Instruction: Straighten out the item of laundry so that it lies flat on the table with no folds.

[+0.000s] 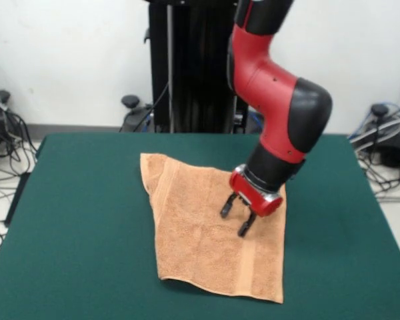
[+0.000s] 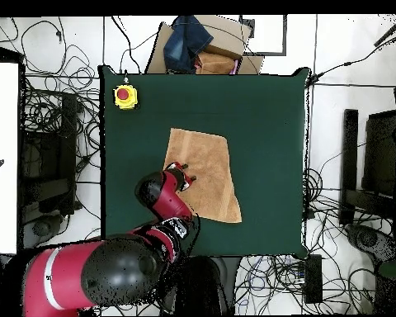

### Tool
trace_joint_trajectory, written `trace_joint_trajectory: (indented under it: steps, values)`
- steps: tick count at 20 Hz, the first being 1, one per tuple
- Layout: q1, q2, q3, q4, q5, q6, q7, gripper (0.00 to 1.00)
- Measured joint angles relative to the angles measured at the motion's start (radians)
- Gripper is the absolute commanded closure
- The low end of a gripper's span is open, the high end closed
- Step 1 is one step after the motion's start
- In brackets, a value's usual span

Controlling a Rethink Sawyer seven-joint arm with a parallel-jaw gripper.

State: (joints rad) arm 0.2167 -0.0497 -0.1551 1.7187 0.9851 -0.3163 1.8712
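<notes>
Soft, light, limp terry towel [image 1: 207, 233] on green table [image 1: 73, 220], best pinched at a hemmed corner; gripper [image 1: 238, 218] hovering over it, fingers parted, holding nothing.

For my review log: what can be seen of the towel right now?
The towel is peach-orange terry cloth with a woven band near an end and hemmed edges. It lies spread on the green table, skewed, not squared to the table's edges. The gripper, jaws open, is over its middle; contact cannot be told.
</notes>
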Motion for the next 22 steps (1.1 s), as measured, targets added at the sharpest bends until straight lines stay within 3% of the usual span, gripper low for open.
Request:
trace_joint_trajectory:
  steps: [14, 18, 19, 22]
  values:
    - [0.018, -0.041, 0.084, 0.003, 0.048, 0.019, 0.0, 0.0]
    - [-0.071, -0.086, 0.129, 0.059, -0.094, 0.021, 0.0, 0.0]
    - [-0.146, -0.129, 0.146, 0.115, -0.203, 0.028, 0.0, 0.0]
    - [-0.275, -0.208, 0.151, 0.213, -0.365, 0.059, 0.0, 0.0]
